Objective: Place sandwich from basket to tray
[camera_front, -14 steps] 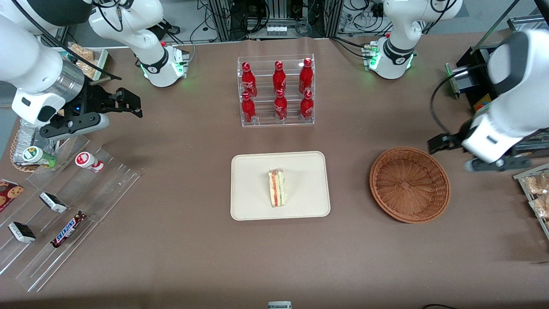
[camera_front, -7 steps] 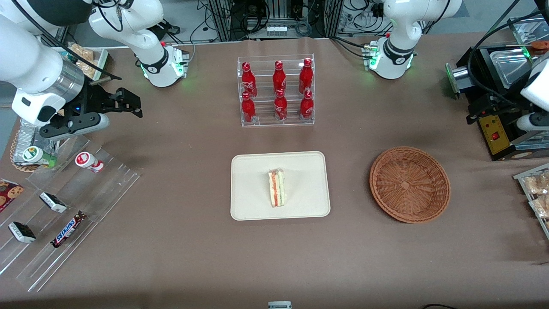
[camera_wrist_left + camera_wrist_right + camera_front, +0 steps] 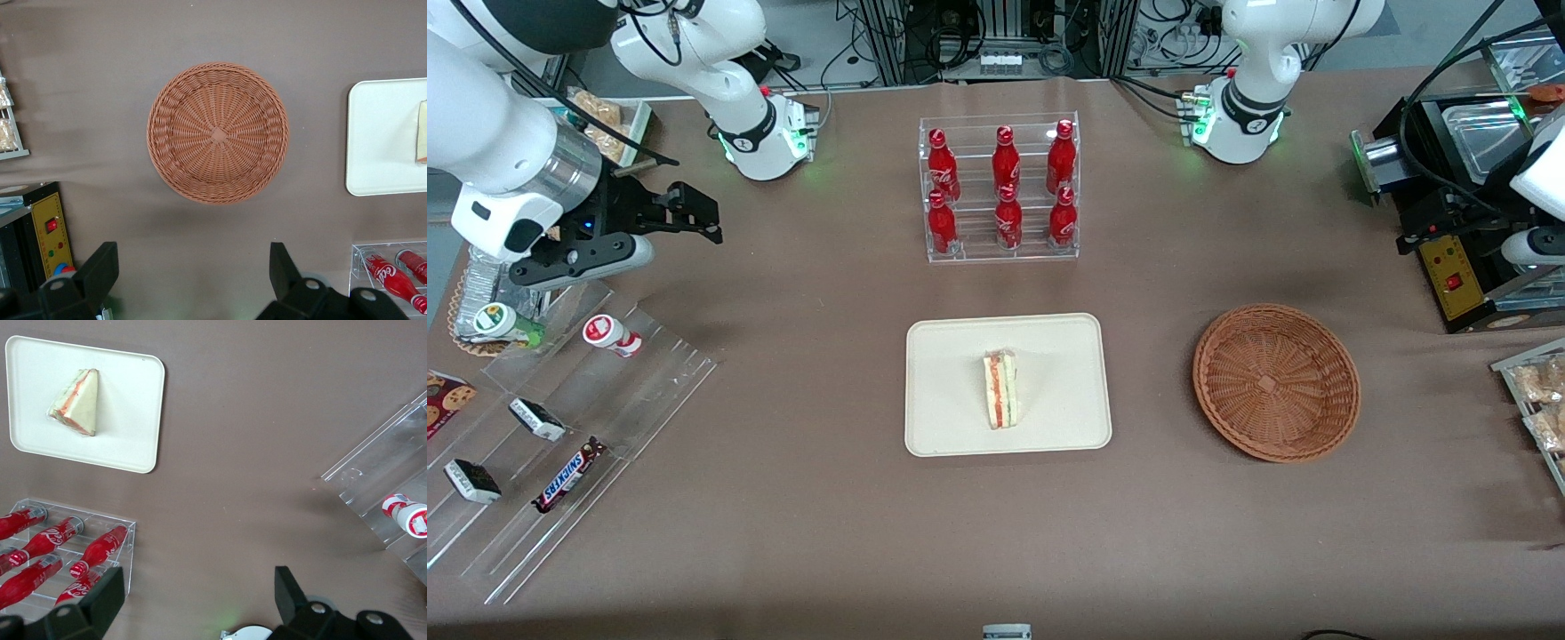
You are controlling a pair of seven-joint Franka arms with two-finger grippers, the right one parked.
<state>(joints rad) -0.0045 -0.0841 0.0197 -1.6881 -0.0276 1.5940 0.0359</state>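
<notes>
One sandwich point(image 3: 1001, 388) on tray point(image 3: 943, 427); basket point(image 3: 1276, 382) beside; gripper point(image 3: 193, 280) above table, fingers point(image 3: 100, 267) apart.

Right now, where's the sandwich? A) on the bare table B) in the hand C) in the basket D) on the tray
D: the sandwich lies on the tray; the basket holds nothing, and the hand hangs open above the table beside the basket, holding nothing.

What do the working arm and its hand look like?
The working arm is glossy white with black cables looped beside it. Its hand, high over the basket, is matte black, two blocky wedge-shaped fingers set wide apart, with round silver screws at their bases.
</notes>
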